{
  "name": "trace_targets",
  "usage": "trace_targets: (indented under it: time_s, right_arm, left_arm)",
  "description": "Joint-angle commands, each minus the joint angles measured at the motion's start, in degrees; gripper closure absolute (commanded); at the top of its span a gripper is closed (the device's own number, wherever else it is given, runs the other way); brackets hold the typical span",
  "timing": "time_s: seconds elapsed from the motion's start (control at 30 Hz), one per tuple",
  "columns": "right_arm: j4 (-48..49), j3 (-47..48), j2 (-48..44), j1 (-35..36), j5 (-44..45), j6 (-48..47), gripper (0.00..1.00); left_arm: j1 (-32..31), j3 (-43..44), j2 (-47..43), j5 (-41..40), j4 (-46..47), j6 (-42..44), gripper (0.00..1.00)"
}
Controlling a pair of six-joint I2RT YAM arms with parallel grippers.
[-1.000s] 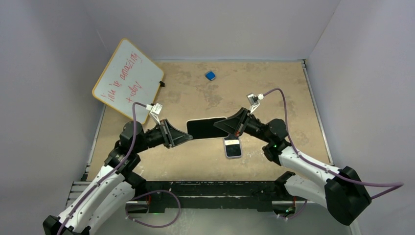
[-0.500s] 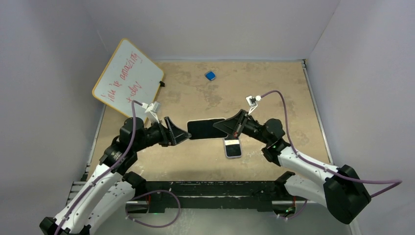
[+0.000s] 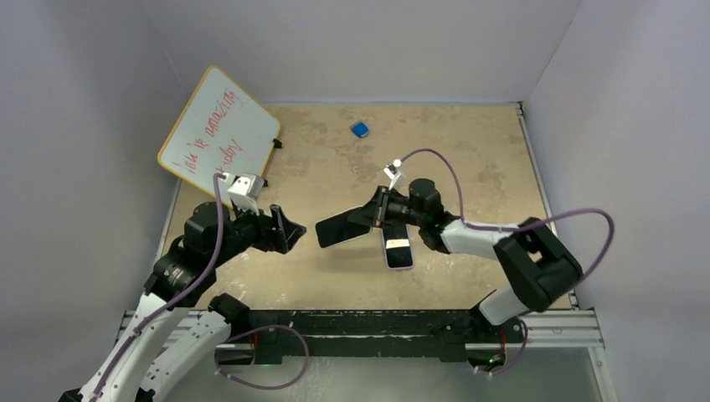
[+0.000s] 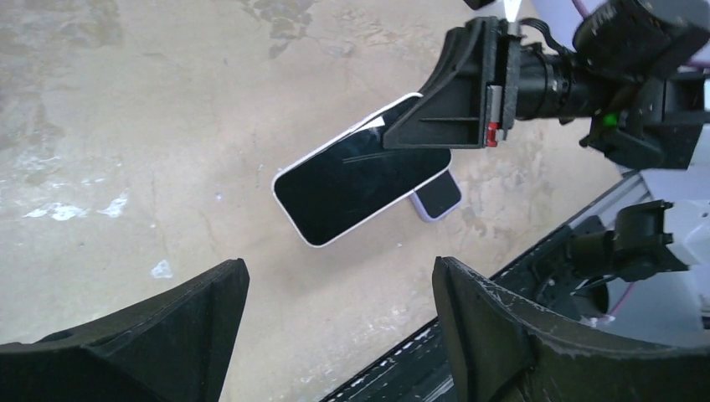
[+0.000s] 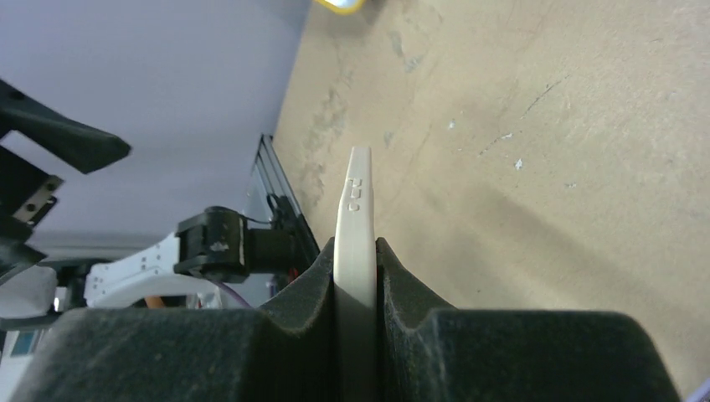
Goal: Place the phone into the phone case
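Your right gripper (image 3: pixel 374 219) is clamped on one end of the flat black rectangular slab with a white rim (image 3: pixel 339 229), holding it tilted off the tan tabletop (image 3: pixel 469 151). The smaller lavender-edged rectangular device (image 3: pixel 398 253) lies just beneath that gripper. Your left gripper (image 3: pixel 293 231) faces the slab's free end, fingers spread wide, touching nothing.

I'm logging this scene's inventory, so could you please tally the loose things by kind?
Phone-sized slabs: 2, the held slab and the lying slab
Whiteboard: 1
Blue item: 1
Total: 4
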Motion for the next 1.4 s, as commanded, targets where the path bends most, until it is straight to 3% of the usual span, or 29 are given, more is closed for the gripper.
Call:
trace_targets:
  time_s: [0.0, 0.17, 0.5, 0.6, 0.73, 1.03, 1.2, 1.37]
  right_arm:
    - [-3.63, 10.5, 7.34, 0.16, -12.52, -6.21, 1.0]
    - [-5.83, 14.49, 14.28, 0.25, -19.98, -7.83, 1.0]
    - [-5.51, 19.66, 27.1, 1.86, -19.42, -6.42, 0.99]
    - [-7.57, 20.25, 28.42, 1.86, -18.57, -6.73, 0.86]
    - [-9.03, 20.51, 28.73, 1.86, -17.18, -7.87, 0.59]
    - [-19.66, 25.05, 26.9, 1.39, -12.11, -12.13, 0.37]
    - [-26.21, 26.04, 23.12, 0.48, -7.6, -14.88, 0.06]
    - [-34.62, 26.16, 17.15, 0.25, 1.06, -19.54, 0.01]
  left_arm:
    - [0.08, 0.31, -0.97, -2.65, -1.13, 5.41, 0.16]
    - [0.08, -0.34, -1.77, -2.92, -0.93, 5.06, 0.16]
    - [0.08, -0.75, -1.04, -2.8, -0.88, 4.95, 0.16]
    - [0.08, -0.78, -1.45, -3.17, -0.84, 4.73, 0.16]
    - [0.08, -0.84, -1.22, -4.29, -1.33, 4.24, 0.16]
    - [0.08, -0.13, -0.4, -5.04, -1.99, 4.27, 0.16]
    - [0.08, 0.17, -1.32, -5.39, -2.31, 4.25, 0.16]
    - [0.08, 1.08, -1.81, -6.77, -3.22, 3.91, 0.16]
